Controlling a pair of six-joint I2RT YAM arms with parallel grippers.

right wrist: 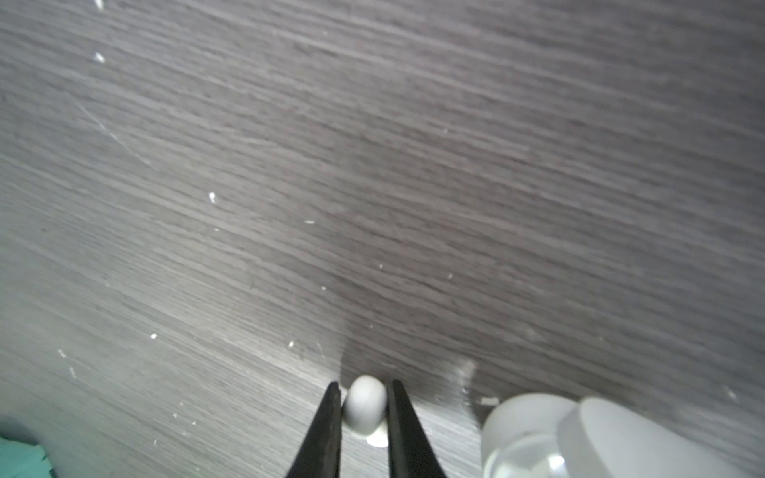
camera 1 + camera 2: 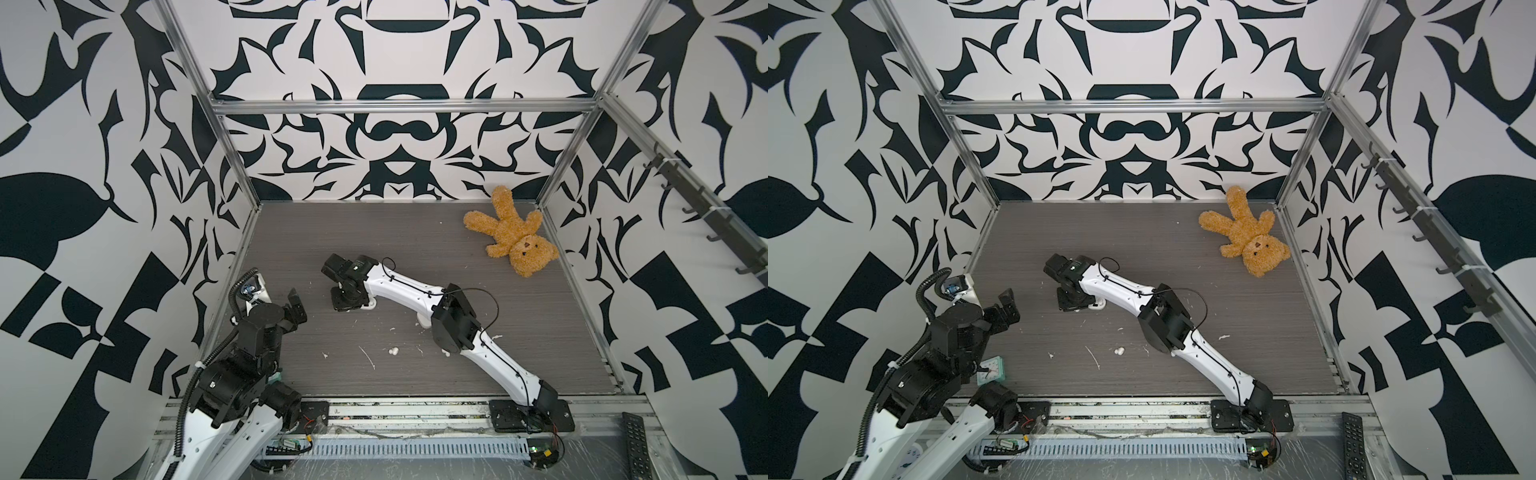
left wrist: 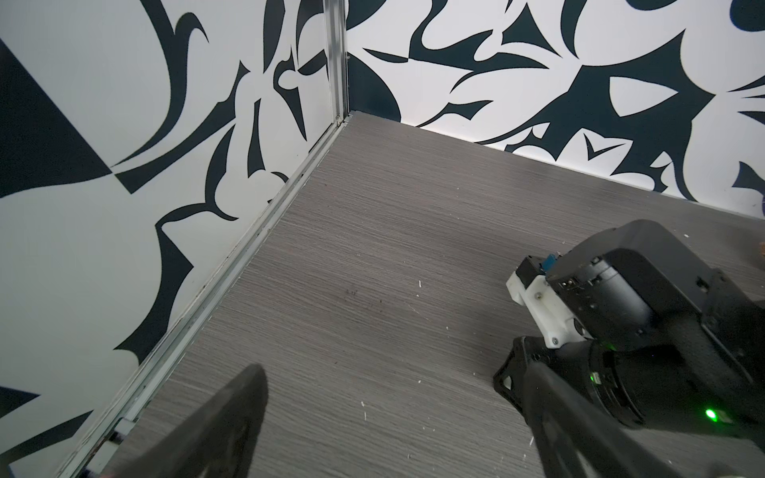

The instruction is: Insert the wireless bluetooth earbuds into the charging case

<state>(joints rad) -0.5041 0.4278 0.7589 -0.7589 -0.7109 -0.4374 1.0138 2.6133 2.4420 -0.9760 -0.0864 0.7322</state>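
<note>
Grey wood-grain table (image 2: 415, 232), scuffed and flecked white, with busy black-and-white walls all round. My right fingers (image 1: 331, 418) are clenched on one earbud (image 1: 365, 403), a smooth, glossy white pebble sitting right between the tips. Just beside them sits the charging case (image 1: 579, 438), rounded white plastic, too blurred to show its sockets. A loose bud (image 2: 393, 351), lumpy and two-lobed, lies well apart from them on the table. My left fingers (image 3: 244, 397) hang spread wide, holding nothing. Early going, I'd say: no bud visibly seated, several left to place.
</note>
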